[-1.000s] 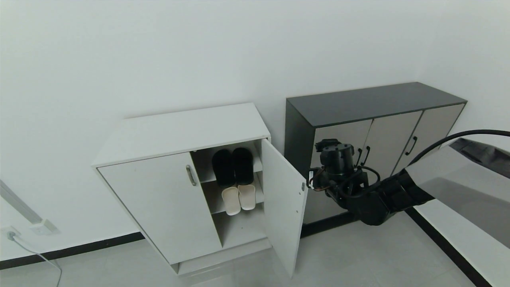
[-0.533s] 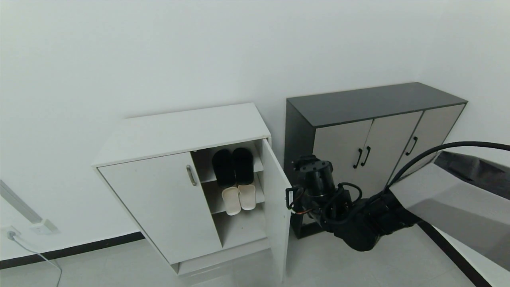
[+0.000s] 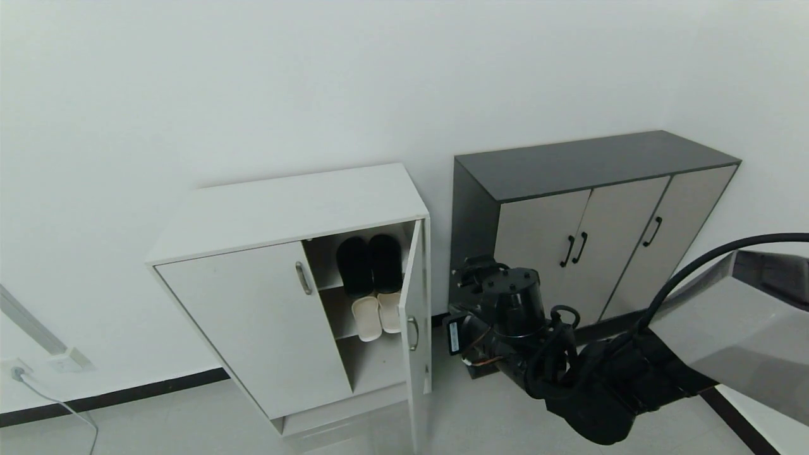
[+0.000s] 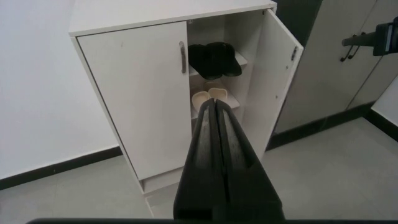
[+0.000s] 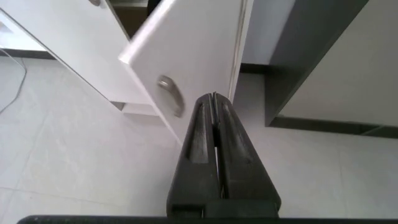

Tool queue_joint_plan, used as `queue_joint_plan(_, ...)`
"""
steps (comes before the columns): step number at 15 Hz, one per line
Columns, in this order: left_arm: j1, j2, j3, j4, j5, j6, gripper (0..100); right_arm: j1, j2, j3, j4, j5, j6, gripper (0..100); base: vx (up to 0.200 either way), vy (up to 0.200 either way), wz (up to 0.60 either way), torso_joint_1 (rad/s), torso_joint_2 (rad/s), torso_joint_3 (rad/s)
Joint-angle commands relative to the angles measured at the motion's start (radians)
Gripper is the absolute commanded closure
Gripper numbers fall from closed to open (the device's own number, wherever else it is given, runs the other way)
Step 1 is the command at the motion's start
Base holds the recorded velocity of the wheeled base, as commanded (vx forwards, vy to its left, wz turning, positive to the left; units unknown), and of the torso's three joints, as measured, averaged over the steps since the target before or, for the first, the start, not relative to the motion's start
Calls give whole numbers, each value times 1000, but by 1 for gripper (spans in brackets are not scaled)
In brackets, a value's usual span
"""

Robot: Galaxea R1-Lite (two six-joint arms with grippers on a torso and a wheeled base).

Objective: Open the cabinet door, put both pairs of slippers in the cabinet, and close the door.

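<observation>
The white cabinet (image 3: 284, 208) has its left door closed and its right door (image 3: 414, 366) partly open, standing nearly edge-on to me. Inside, a black pair of slippers (image 3: 370, 262) lies on the upper shelf and a white pair (image 3: 379, 314) on the shelf below. My right arm (image 3: 505, 316) is just right of the door. The right gripper (image 5: 214, 109) is shut and empty, its tips close to the door's outer face (image 5: 199, 43) beside the metal handle (image 5: 169, 93). My left gripper (image 4: 214, 109) is shut and empty, held back from the cabinet front (image 4: 137, 93).
A dark grey cabinet (image 3: 588, 189) with three closed doors stands against the wall right of the white one. A wall socket and cable (image 3: 19, 370) sit low at the far left. Bare tiled floor (image 3: 189, 417) lies in front of both cabinets.
My right arm has swept left and down toward the white cabinet, and the right door has swung from wide open to about half closed. The slippers have not moved.
</observation>
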Motion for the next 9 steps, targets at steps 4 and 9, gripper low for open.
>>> queue_joint_plan(4,1,1,0,0,0,0,100,3,-22,11,2,0,-2,100,0,0,450,2,1,3)
queue_joint_plan(9,1,1,0,0,0,0,100,1,-19,13,0,1,-2,100,0,0,600,6,4,3)
